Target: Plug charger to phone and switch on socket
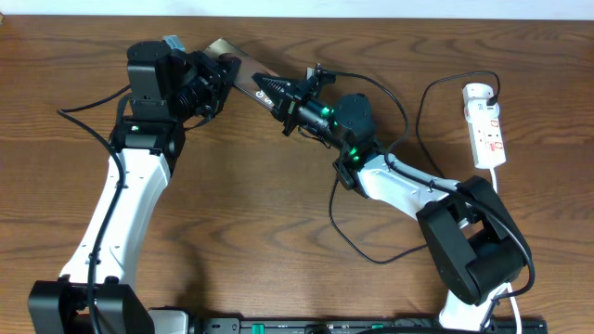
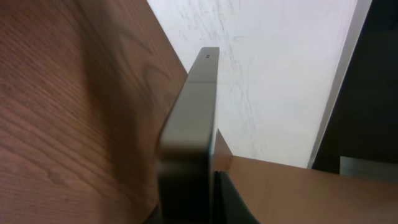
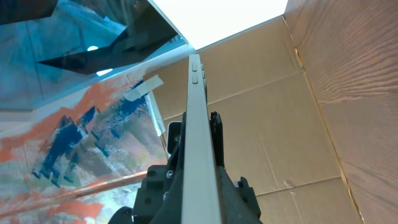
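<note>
The phone (image 1: pixel 239 67), a glossy brown slab, is held tilted above the table at the back, left of middle. My left gripper (image 1: pixel 223 82) is shut on its left side and my right gripper (image 1: pixel 271 90) is shut on its right end. The left wrist view shows the phone's dark edge (image 2: pixel 198 112) between the fingers (image 2: pixel 202 205). The right wrist view shows its pale edge (image 3: pixel 196 124) with side buttons between the jaws (image 3: pixel 199 183). The charger (image 1: pixel 419 125), a thin black cable, runs from the white socket strip (image 1: pixel 485 125) at the right toward my right arm. Its connector tip is hidden.
The socket's white cord (image 1: pixel 501 181) runs down the right side past the right arm's base (image 1: pixel 473 246). The charger cable loops on the table (image 1: pixel 357 246) in front of the right arm. Thick black robot cables (image 1: pixel 88 107) hang by the left arm.
</note>
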You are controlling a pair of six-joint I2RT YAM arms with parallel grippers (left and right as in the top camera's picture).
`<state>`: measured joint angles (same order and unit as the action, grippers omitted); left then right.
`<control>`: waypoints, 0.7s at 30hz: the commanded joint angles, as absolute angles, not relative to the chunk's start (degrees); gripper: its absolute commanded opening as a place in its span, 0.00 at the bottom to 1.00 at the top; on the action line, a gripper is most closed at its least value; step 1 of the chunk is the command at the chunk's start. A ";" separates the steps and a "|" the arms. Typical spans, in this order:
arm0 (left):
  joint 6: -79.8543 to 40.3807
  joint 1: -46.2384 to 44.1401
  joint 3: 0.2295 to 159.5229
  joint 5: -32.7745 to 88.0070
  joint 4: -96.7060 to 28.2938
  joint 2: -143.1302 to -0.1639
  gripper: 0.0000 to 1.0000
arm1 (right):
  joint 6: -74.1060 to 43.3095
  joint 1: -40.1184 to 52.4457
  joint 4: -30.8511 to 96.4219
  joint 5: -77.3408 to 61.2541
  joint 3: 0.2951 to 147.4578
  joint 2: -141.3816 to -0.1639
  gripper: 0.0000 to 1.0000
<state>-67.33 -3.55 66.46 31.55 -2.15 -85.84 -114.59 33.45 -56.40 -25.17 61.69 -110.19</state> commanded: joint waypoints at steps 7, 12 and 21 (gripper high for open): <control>-66.74 -4.32 67.72 32.95 -0.49 -85.71 0.07 | -113.06 34.61 -55.94 -26.89 62.13 -109.82 0.01; -66.74 -4.32 67.72 32.95 -0.08 -85.71 0.07 | -113.03 34.61 -55.92 -26.98 62.13 -109.82 0.01; -66.74 -4.32 67.72 32.95 -0.08 -85.71 0.07 | -113.01 34.61 -55.92 -27.33 62.13 -109.82 0.01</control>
